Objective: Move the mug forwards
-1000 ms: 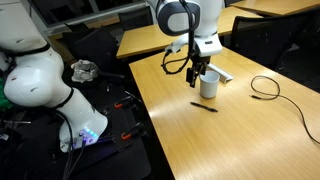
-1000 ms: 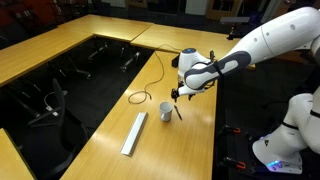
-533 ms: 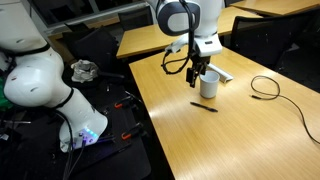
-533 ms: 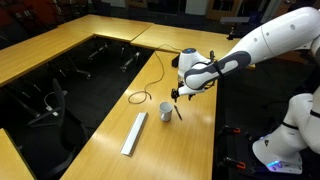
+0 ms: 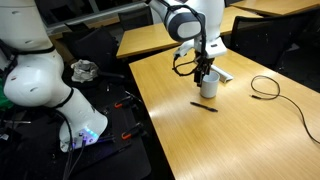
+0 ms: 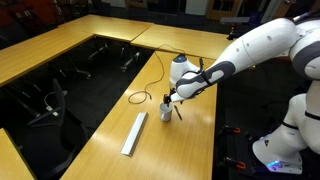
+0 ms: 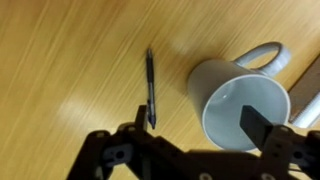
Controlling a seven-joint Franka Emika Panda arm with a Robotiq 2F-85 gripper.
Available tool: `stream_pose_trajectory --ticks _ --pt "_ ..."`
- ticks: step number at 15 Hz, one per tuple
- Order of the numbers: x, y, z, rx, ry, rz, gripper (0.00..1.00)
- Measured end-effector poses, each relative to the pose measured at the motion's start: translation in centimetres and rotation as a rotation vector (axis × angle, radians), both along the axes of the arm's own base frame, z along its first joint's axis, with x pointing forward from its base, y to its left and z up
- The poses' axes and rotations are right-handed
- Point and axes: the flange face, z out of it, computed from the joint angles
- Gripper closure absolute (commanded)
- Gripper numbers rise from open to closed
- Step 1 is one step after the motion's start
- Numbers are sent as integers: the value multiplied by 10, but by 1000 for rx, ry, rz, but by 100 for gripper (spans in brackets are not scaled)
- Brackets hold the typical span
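White mug [image 7: 225, 100]: upright on the wooden counter [image 5: 230, 130], handle turned away from a black pen [image 7: 150, 85] lying just beside it. Hand [image 7: 197, 125]: directly above the mug, fingers spread wide, one over the mug's opening, the other outside its wall, gripping nothing.

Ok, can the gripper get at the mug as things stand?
Probably yes: the gripper hangs open right above the mug, one finger over its mouth. Only a pen, a pale metal bar and a black cable lie nearby, apart from the mug.
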Motion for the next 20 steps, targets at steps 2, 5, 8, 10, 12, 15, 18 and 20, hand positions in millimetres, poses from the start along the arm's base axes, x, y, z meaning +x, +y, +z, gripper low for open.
stream_pose_trajectory --ticks 2,5,8,10,12,15,18,20 --pt "16 -1 -16 -22 -22 4 0" --pt "34 -4 -37 -27 -13 2 34" --pt "43 -4 -50 3 16 8 57" --pt "48 -5 -46 18 31 24 73" --pt "48 -7 -44 25 47 33 88" --pt "46 -8 -44 26 51 57 100" --pt "39 -4 -43 29 60 93 97" --pt "27 0 -42 37 73 118 97"
